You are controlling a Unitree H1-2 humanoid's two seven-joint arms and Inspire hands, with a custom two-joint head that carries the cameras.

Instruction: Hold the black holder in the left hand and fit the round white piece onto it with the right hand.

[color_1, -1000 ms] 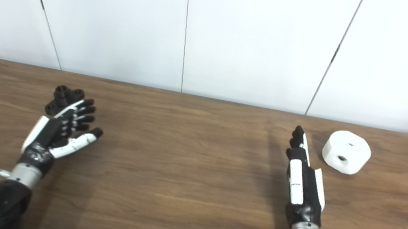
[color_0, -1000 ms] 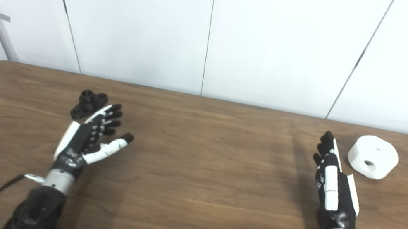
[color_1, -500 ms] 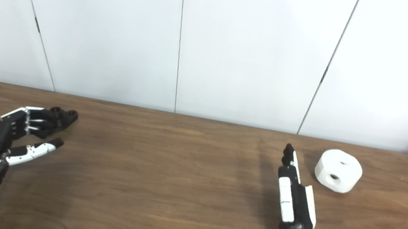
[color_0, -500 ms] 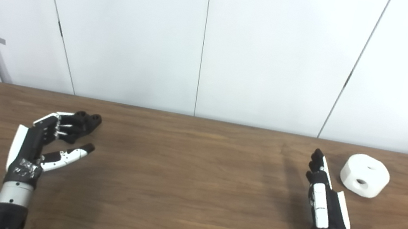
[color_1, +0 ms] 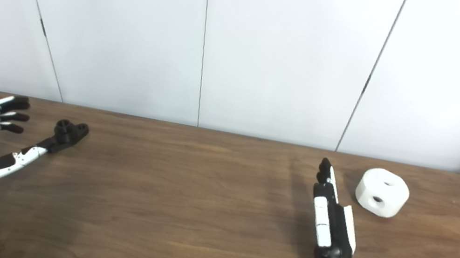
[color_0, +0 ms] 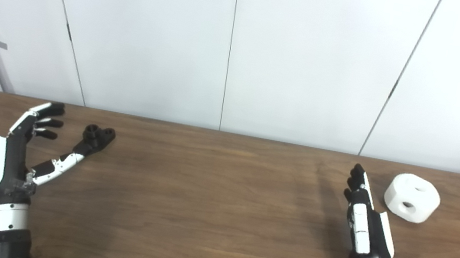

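**benchbot_fan:** Looking at the wooden table (color_0: 214, 220), the black holder (color_0: 98, 135) sits near the far left corner, flat on the wood. It's small and matte black, a stubby round post with a hole in its top and a lobed base sticking out to the side. Can't make out finer detail, it's too small.

**gearhead22:** Yeah, and the left hand (color_0: 20, 149) is spread wide, holding nothing. Fingers (color_0: 44, 120) fan out up by the table's far edge, and the thumb (color_0: 58, 163) stretches toward the holder, its tip right at the holder's near end. Whether it actually touches, I can't tell.

**benchbot_fan:** What about the round white piece (color_1: 382, 192)?

**gearhead22:** Far right side of the table, resting on the wood. Chunky white puck, slightly tilted toward the camera, one hole on its top face and another on its side wall.

**benchbot_fan:** And the right hand (color_1: 330, 215)?

**gearhead22:** Flat and straight, edge-on, fingers together pointing away from the robot, gripping nothing. It's just beside the white piece, to its left, with a clear gap between them.
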